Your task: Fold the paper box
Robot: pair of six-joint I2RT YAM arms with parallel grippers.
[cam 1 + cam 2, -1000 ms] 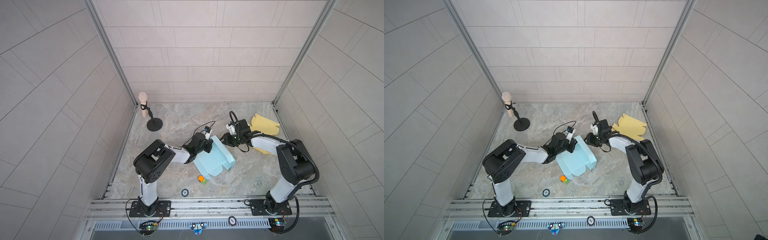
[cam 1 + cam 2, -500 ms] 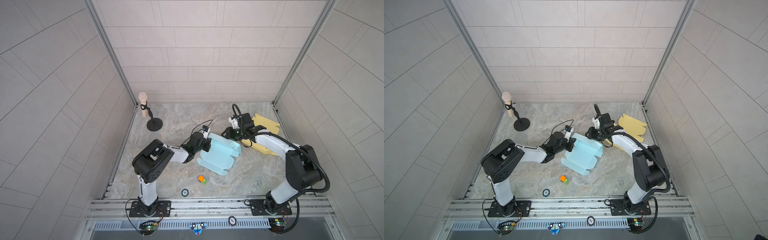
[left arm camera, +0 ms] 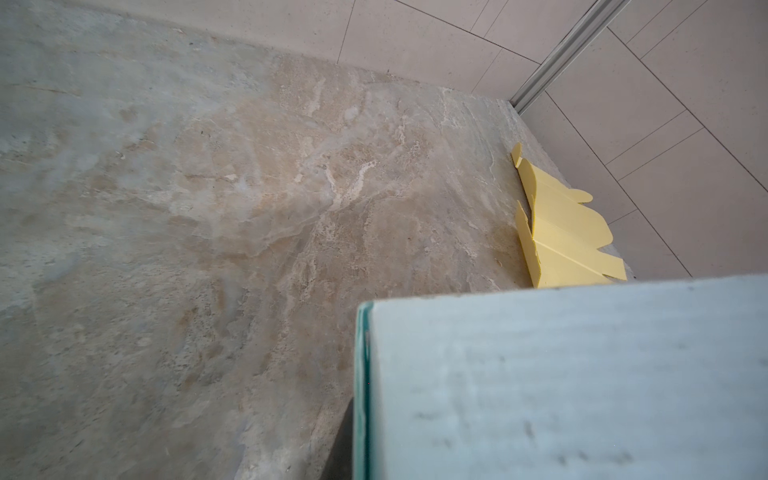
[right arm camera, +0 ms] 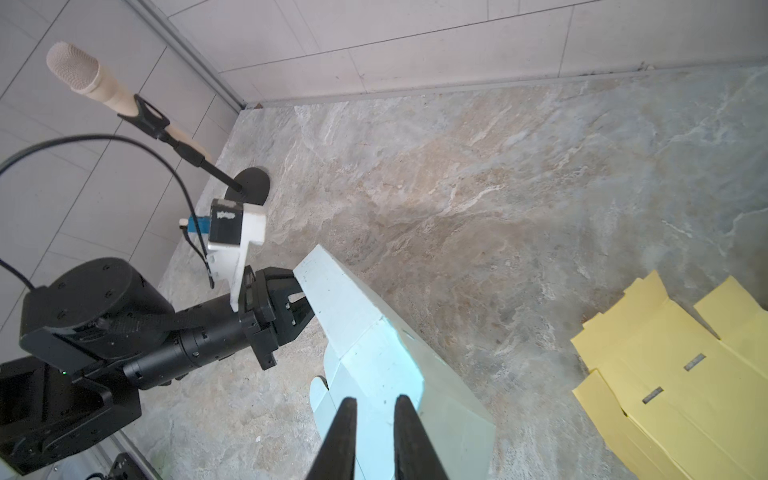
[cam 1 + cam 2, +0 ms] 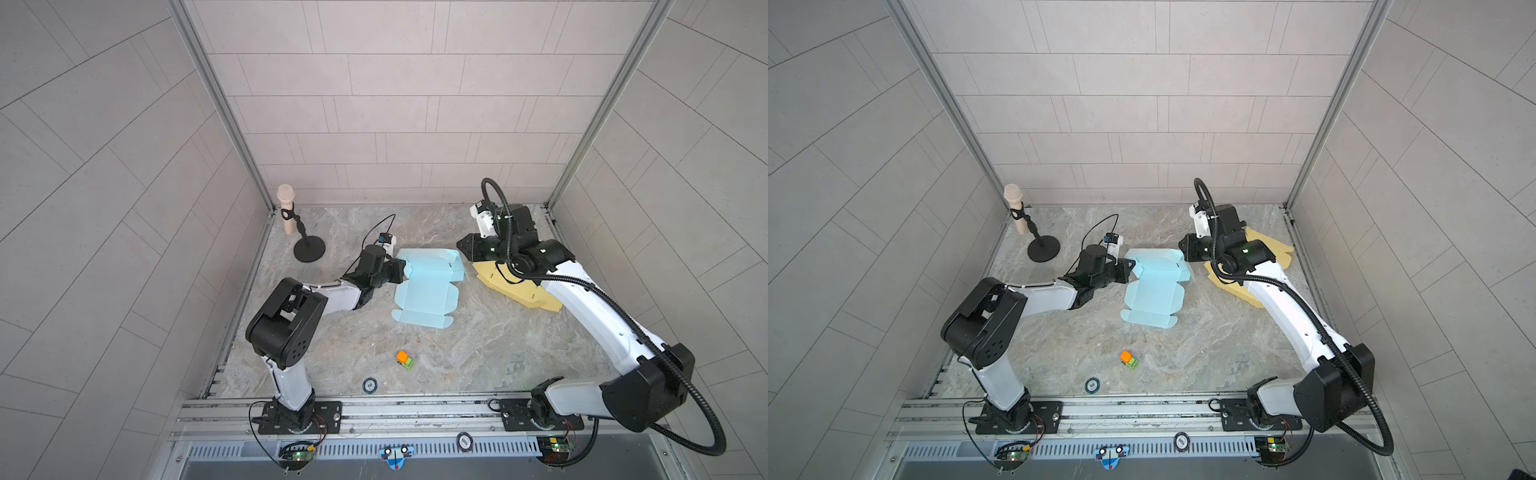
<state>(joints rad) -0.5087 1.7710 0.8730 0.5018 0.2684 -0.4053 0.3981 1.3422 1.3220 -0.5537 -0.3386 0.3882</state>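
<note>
Figure: we see the blue box (image 5: 428, 291) mid-table (image 5: 478, 345), mostly flat, with its far panel raised. The left gripper (image 4: 300, 297) is clamped on that panel's left end. The right gripper (image 4: 374, 401) is close to the other end, jaws narrowly parted; we cannot tell whether it pinches.
</note>
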